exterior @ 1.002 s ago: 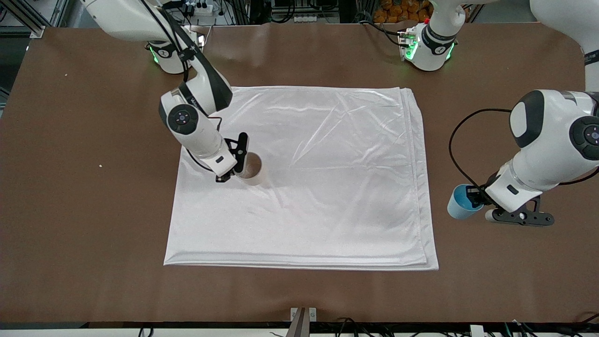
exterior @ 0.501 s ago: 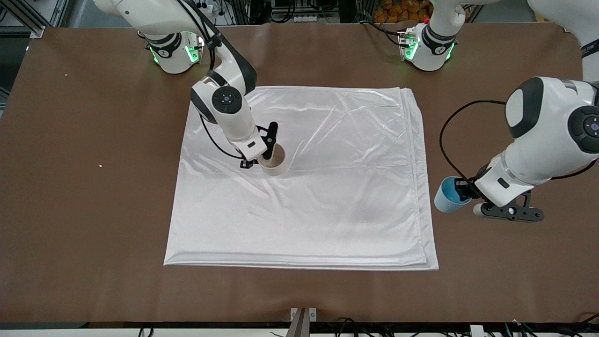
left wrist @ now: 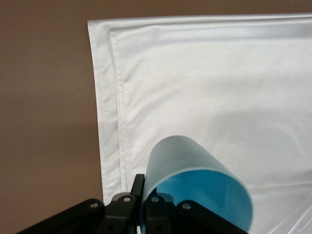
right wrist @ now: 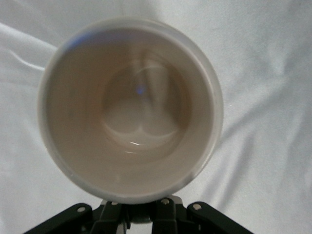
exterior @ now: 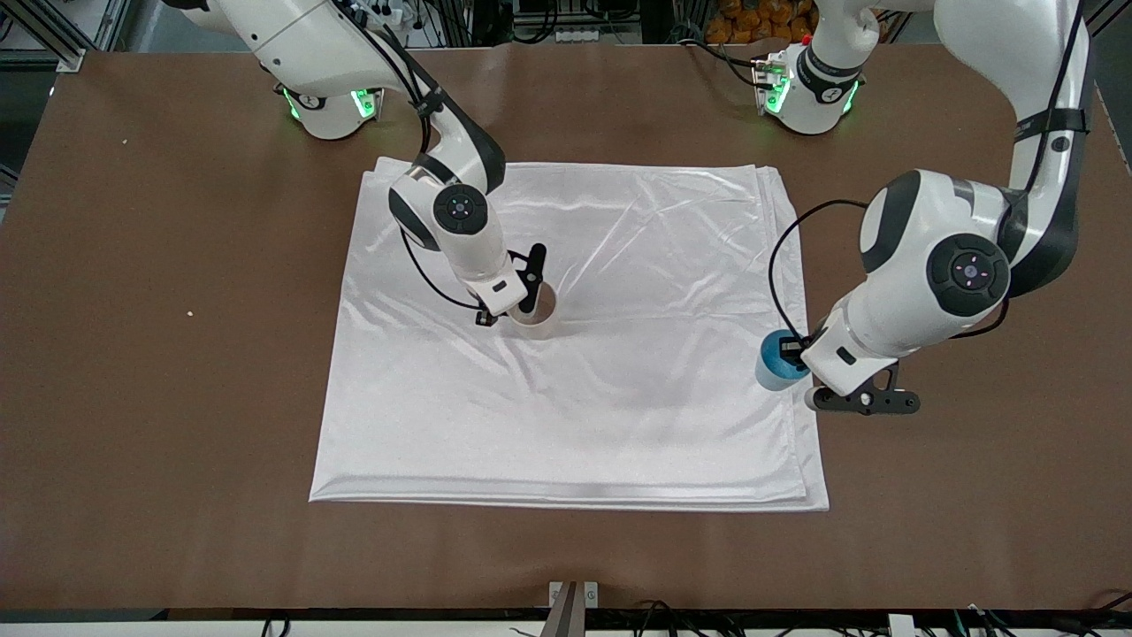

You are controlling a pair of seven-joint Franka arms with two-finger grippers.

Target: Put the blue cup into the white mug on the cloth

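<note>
The white cloth (exterior: pixel 637 389) lies spread on the brown table (exterior: pixel 177 442). My right gripper (exterior: pixel 520 311) is shut on the white mug (exterior: pixel 538 311), gripping it at the rim. The mug stands upright low over the cloth's middle part; I cannot tell whether it touches. Seen from the right wrist, the mug (right wrist: pixel 130 108) is empty and off-white inside, with the right gripper (right wrist: pixel 141 214) at its rim. My left gripper (exterior: pixel 799 354) is shut on the rim of the blue cup (exterior: pixel 775 361), which hangs tilted over the cloth's edge at the left arm's end. The left wrist view shows the cup (left wrist: pixel 195 178) over the cloth (left wrist: pixel 219 73).
Both arm bases (exterior: pixel 332 106) (exterior: pixel 809 88) stand along the table's edge farthest from the front camera. A black cable (exterior: pixel 783 257) loops from the left arm over the cloth's edge. Bare brown table (left wrist: pixel 44 97) surrounds the cloth. A small crumb (exterior: pixel 190 312) lies toward the right arm's end.
The right gripper has carried the mug toward the cloth's middle. The left gripper has brought the blue cup from over bare table to over the cloth's edge.
</note>
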